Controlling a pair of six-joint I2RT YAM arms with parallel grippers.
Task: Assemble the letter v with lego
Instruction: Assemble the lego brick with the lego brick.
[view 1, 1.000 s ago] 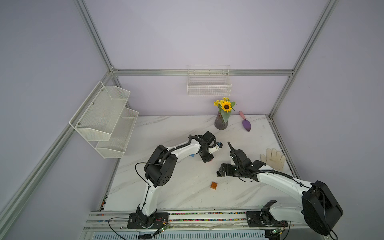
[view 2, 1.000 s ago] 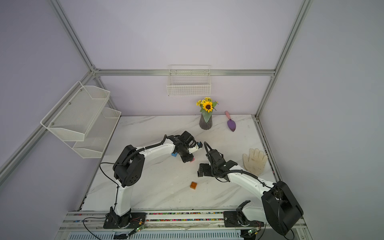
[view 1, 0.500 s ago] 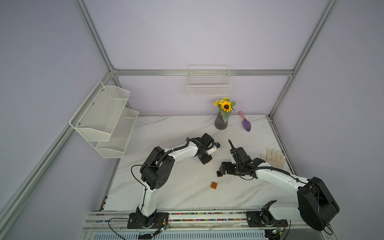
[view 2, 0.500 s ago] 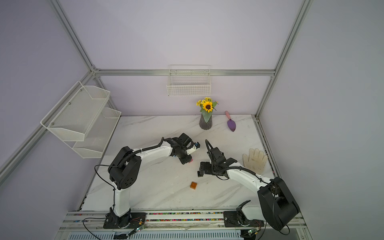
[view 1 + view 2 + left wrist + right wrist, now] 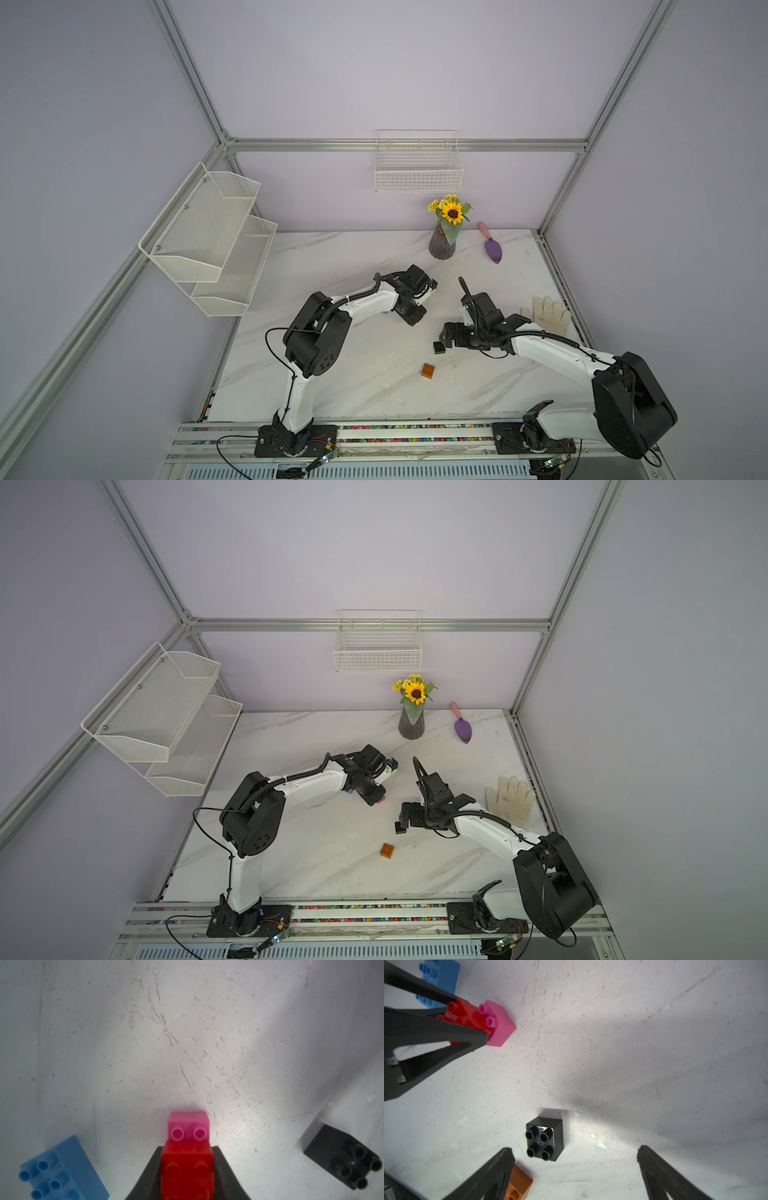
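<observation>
My left gripper (image 5: 187,1154) is shut on a red brick (image 5: 187,1169), whose front half overlaps a pink brick (image 5: 188,1121) standing on the table. A light-blue brick (image 5: 60,1169) lies to one side of them and a black brick (image 5: 342,1155) to the other. From the right wrist, the black brick (image 5: 546,1138) sits studs-up just ahead of my open right gripper (image 5: 575,1150). An orange brick (image 5: 519,1183) is by one of its fingers (image 5: 496,1169). In both top views the black brick (image 5: 439,347) (image 5: 400,828) and the orange brick (image 5: 427,370) (image 5: 387,850) lie apart on the table.
A vase of sunflowers (image 5: 442,245) and a purple trowel (image 5: 492,249) stand at the back of the marble table (image 5: 332,374). A white glove (image 5: 546,313) lies at the right edge. A wire basket (image 5: 417,166) and a mesh shelf (image 5: 208,237) hang on the walls.
My right gripper has drawn back a little to the right, still open, uncovering the black brick. The left arm's elbow has shifted left while its gripper stays on the red brick.
</observation>
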